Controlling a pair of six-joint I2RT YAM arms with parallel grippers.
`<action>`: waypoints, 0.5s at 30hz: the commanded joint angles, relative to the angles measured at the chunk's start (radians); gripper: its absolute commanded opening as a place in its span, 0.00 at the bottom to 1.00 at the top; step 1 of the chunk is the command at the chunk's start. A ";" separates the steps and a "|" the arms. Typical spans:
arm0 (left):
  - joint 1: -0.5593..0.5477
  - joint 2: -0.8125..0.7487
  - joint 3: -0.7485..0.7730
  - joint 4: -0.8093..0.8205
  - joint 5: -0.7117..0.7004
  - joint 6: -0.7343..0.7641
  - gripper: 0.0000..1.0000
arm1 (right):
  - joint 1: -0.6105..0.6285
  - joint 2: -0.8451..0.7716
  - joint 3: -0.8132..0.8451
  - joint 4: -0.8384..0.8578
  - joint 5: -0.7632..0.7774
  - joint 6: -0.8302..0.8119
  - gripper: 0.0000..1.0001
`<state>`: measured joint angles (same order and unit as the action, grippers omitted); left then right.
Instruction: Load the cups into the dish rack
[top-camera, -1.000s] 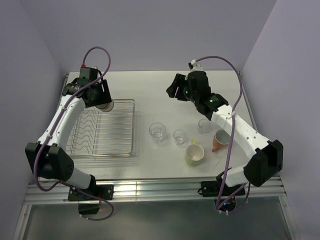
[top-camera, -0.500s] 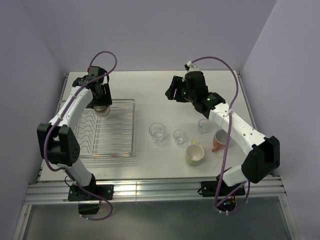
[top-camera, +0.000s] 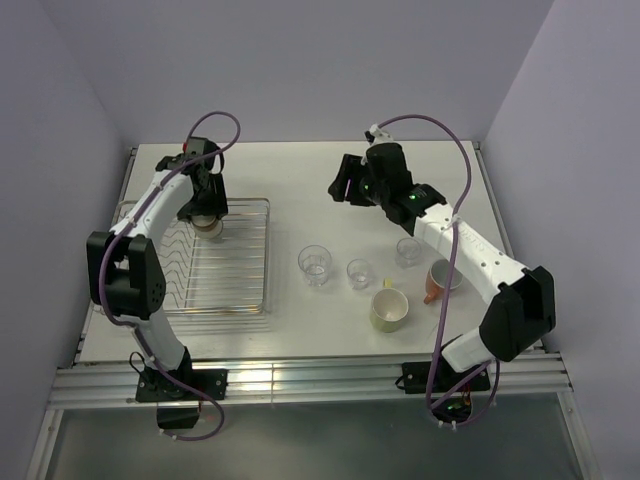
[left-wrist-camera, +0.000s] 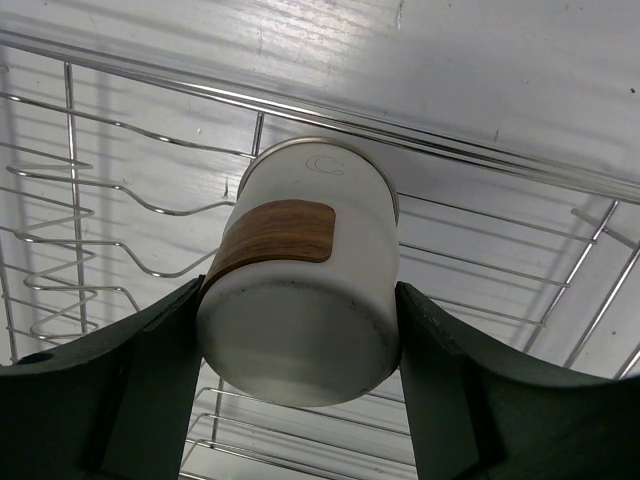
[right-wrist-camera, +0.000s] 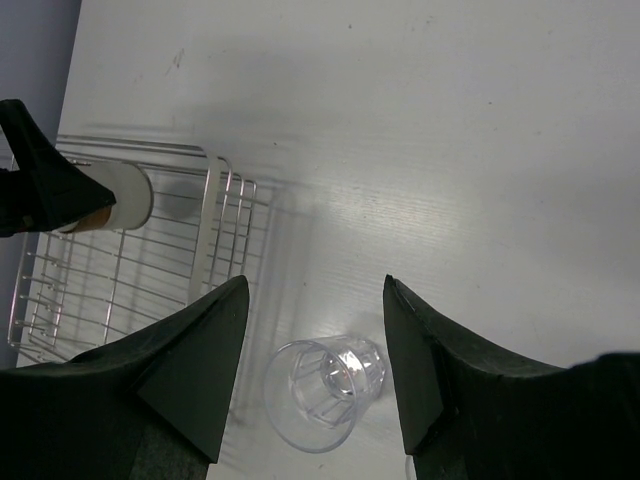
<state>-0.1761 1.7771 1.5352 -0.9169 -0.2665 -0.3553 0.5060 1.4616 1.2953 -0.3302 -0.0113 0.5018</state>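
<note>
Cream ceramic with a brown band marks the brown-and-cream cup (left-wrist-camera: 300, 290), which is clenched between the two dark fingers of the left gripper (left-wrist-camera: 300, 335), one finger on each side of its wall. Its closed end faces the left wrist camera, and the cup hangs over the far end of the dish rack (left-wrist-camera: 450, 150), just inside the top rail. Whether it touches the wires cannot be told.

In the overhead view this cup (top-camera: 207, 223) and the left gripper (top-camera: 205, 208) lie in the upper left of the frame, at the top edge of the dish rack (top-camera: 235, 285), which stands on the white surface (top-camera: 300, 170).

The right gripper (top-camera: 345, 185) hangs above the surface in the upper middle of the frame, released, its jaws spread wide with nothing between them. Its wrist view shows a clear tumbler (right-wrist-camera: 325, 392) standing on the surface low in the frame, beside the corner of the rack (right-wrist-camera: 210, 200).

Right of the rack stand three clear tumblers (top-camera: 315, 265) (top-camera: 359, 273) (top-camera: 408, 251). The pale yellow-green mug (top-camera: 389, 310) is below them, and the salmon-orange mug (top-camera: 440, 280) stands upright near the right arm.
</note>
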 joint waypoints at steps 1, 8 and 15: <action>0.007 0.001 -0.010 0.036 -0.004 0.016 0.03 | -0.006 0.008 0.044 0.010 -0.009 -0.019 0.64; 0.018 0.016 -0.024 0.044 0.000 0.016 0.06 | -0.006 0.022 0.045 0.010 -0.010 -0.017 0.64; 0.023 0.027 -0.030 0.050 0.009 0.013 0.14 | -0.006 0.034 0.047 0.008 -0.013 -0.017 0.64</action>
<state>-0.1566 1.7996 1.5078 -0.8944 -0.2600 -0.3553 0.5060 1.4845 1.2957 -0.3302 -0.0208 0.4995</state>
